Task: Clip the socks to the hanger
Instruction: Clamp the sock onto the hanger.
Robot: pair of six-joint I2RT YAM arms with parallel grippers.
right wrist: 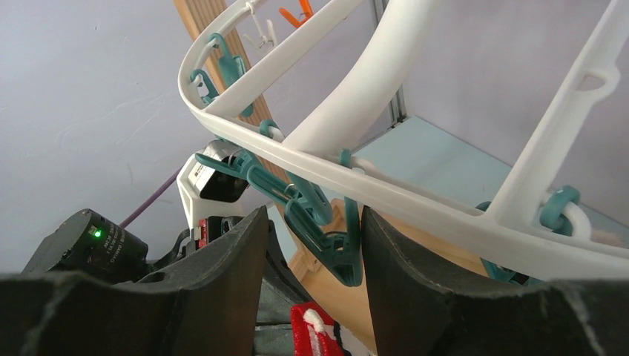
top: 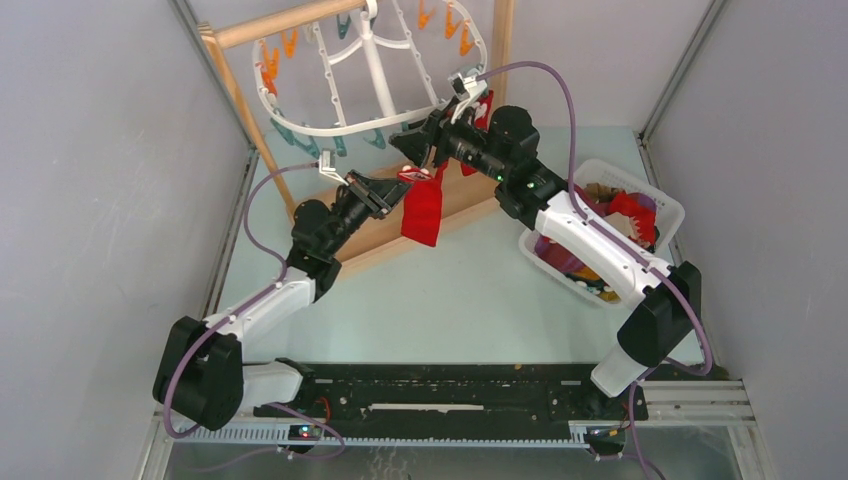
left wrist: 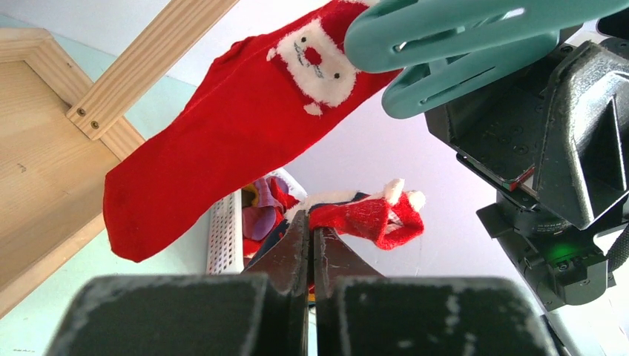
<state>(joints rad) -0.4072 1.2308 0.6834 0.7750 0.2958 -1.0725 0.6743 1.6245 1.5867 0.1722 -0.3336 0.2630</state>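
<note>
The white oval hanger hangs from the wooden stand, with orange and teal clothespins round its rim. A red Santa sock dangles below the near rim. Its cuff meets a teal clothespin, and I cannot tell whether the pin bites it. My right gripper is open, its fingers either side of that clothespin, with the cuff just below. My left gripper is shut beside the sock, with a red sock with white bobbles pinched between its fingers. Another red sock hangs behind the right wrist.
A white perforated basket of mixed socks sits right of the stand. Its wall and a red sock on top of the pile show past my left fingertips. The stand's wooden base and posts lie under the hanger. Grey walls close in on both sides.
</note>
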